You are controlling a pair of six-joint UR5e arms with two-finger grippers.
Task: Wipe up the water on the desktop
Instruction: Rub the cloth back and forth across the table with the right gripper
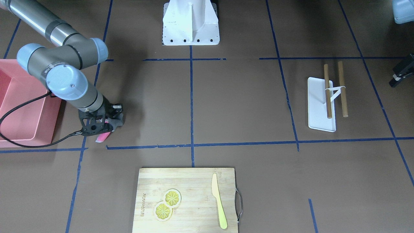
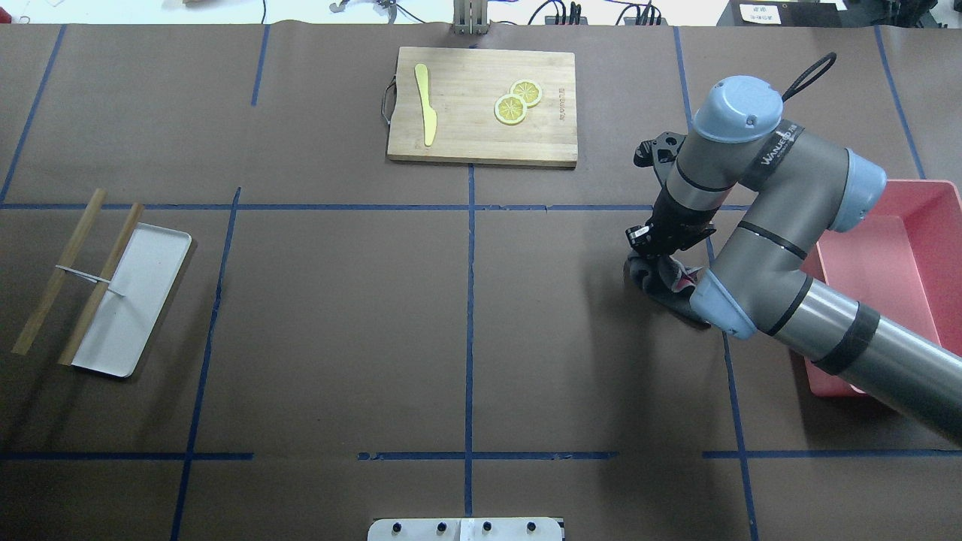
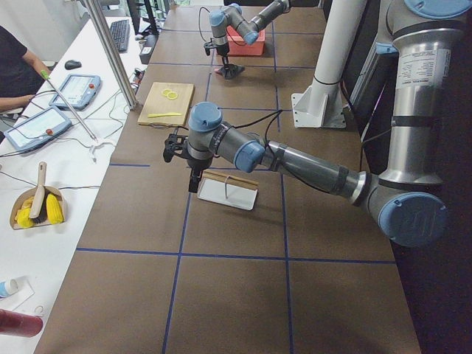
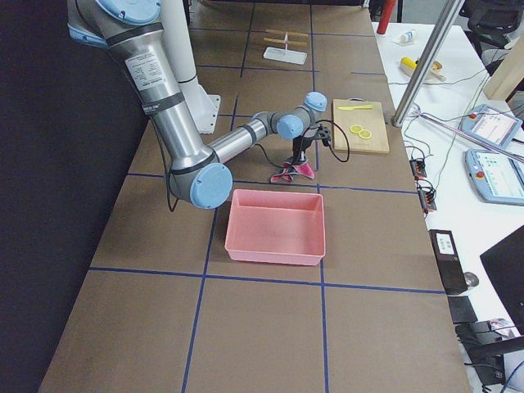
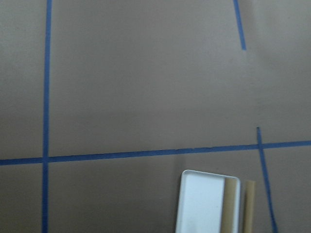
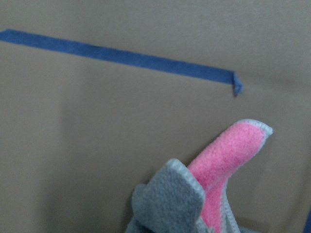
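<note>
The desktop [image 1: 239,103] is a matte brown surface crossed by blue tape lines; I see no water on it. My right gripper [image 1: 108,127] points down and is shut on a pink and grey cloth [image 1: 103,137], which touches the desktop next to the pink bin. The cloth also shows in the overhead view [image 2: 665,276] and in the right wrist view [image 6: 218,170]. My left gripper [image 1: 401,72] hangs above the white tray at the frame's edge. I cannot tell whether it is open or shut.
A pink bin [image 2: 894,263] stands just right of the right arm. A bamboo cutting board [image 1: 184,181] with a yellow knife and two lemon slices lies at the far edge. A white tray [image 1: 318,110] with two wooden sticks lies on the left side. The robot base [image 1: 190,22] is central.
</note>
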